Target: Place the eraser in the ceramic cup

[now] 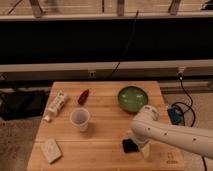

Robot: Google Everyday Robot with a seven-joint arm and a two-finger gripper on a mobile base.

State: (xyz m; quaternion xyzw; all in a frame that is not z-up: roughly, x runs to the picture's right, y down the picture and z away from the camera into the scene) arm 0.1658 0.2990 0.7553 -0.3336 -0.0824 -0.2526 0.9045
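The eraser (129, 145), a flat black block, lies on the wooden table (100, 152) near its front edge, right of centre. My gripper (143, 149) reaches down at the eraser's right side, at the end of the white arm that comes in from the right. It is open and mostly hidden by the wrist. The eraser rests on the wood and is not lifted. The ceramic cup (80, 119), small and whitish, stands upright to the left of the eraser, well apart from the gripper.
A wide green bowl (132, 98) sits at the back right, just behind the arm. A white tube-like package (56, 104) and a small red object (83, 96) lie at the back left. A pale beige block (51, 150) lies at the front left. Cables run down from a wall outlet at the right.
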